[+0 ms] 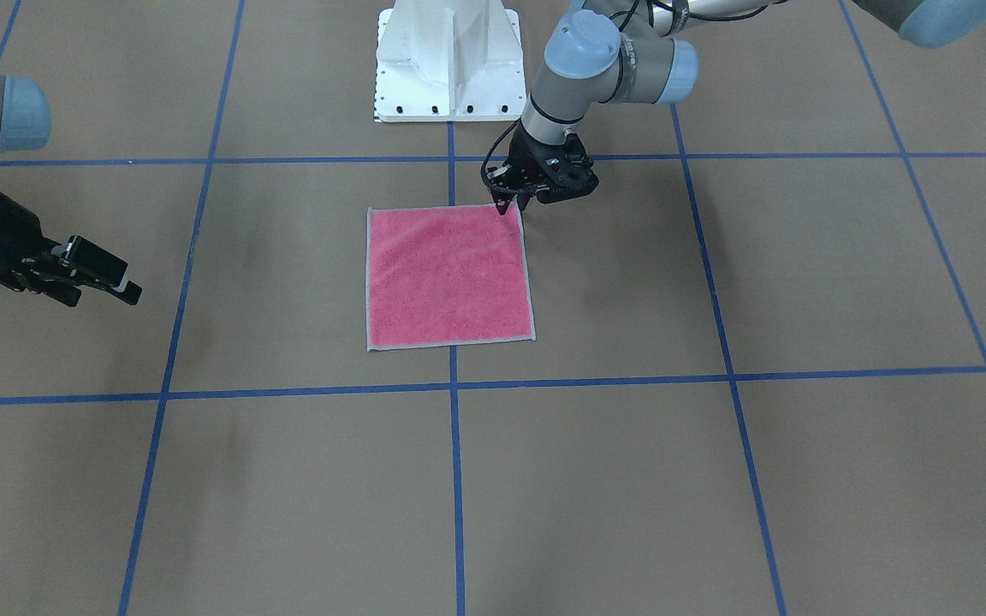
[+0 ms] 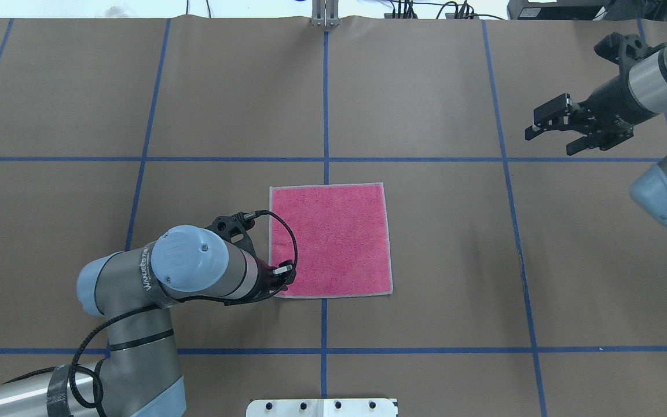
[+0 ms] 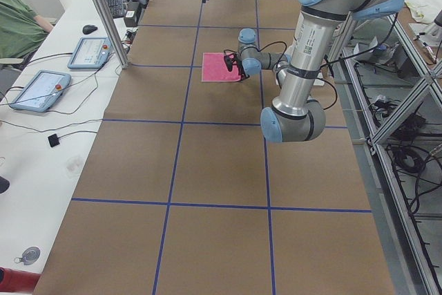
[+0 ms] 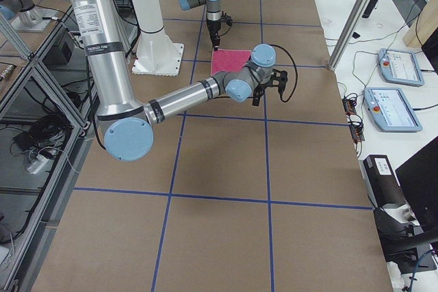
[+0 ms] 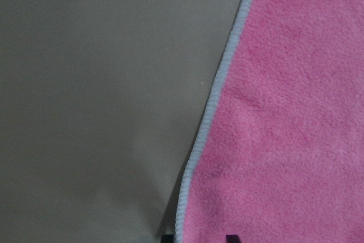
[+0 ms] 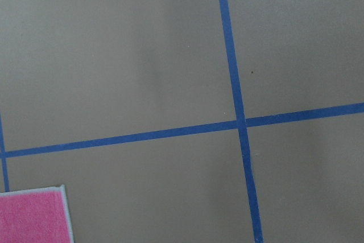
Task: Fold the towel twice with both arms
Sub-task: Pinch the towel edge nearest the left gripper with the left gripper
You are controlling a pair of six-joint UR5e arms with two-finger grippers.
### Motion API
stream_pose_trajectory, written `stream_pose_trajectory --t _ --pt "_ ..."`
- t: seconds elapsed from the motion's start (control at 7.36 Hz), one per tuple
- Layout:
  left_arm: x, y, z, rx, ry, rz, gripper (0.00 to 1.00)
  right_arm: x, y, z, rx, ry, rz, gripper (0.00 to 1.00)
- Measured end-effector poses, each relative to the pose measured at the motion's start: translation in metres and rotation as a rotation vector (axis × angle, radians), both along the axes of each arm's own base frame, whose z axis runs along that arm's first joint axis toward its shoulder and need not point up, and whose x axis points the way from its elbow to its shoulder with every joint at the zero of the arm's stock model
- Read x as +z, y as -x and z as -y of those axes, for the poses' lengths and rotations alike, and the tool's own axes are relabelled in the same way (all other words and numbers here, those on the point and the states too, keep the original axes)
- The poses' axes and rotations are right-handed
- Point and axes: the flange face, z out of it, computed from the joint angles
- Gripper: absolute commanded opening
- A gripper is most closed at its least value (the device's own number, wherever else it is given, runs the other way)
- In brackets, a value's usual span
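A small square pink terry towel [image 2: 333, 240] with light grey stitched edging [image 5: 210, 112] lies flat in the middle of the brown paper-covered table [image 2: 426, 87], over a blue tape line [image 2: 326, 87]. The black two-finger left gripper [image 1: 512, 205] is down at the towel's corner nearest the robot, jaws slightly apart astride the edging. The black right gripper [image 2: 550, 136] hangs spread wide, well apart from the towel
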Motion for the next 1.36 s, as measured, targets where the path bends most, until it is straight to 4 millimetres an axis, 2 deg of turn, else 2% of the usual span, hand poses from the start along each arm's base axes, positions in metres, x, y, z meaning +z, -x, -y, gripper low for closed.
stream_pose_trajectory --t 0.14,0.41,0.68,0.81,1.36 --pt "0.0004 -0.0001 -0.0002 0.000 0.000 0.001 0.42 0.0003 -0.0001 -0.0001 0.000 0.000 0.000 0.99" --pt "0.0002 -0.0002 -0.0003 0.000 0.000 0.000 0.33 0.0002 -0.0002 -0.0004 0.000 -0.001 0.000 0.99" --pt "-0.0002 -0.0007 -0.0002 -0.006 0.010 0.000 0.07 -0.0006 -0.0004 -0.0006 0.001 0.001 0.001 0.99" --pt "-0.0016 -0.0018 -0.0013 -0.023 0.039 -0.003 0.00 -0.0016 -0.0004 -0.0007 0.003 0.002 0.003 0.99" --pt "-0.0089 -0.0016 -0.0032 -0.053 0.078 -0.017 0.00 -0.0071 0.0017 -0.0018 -0.004 -0.004 0.011 0.99"
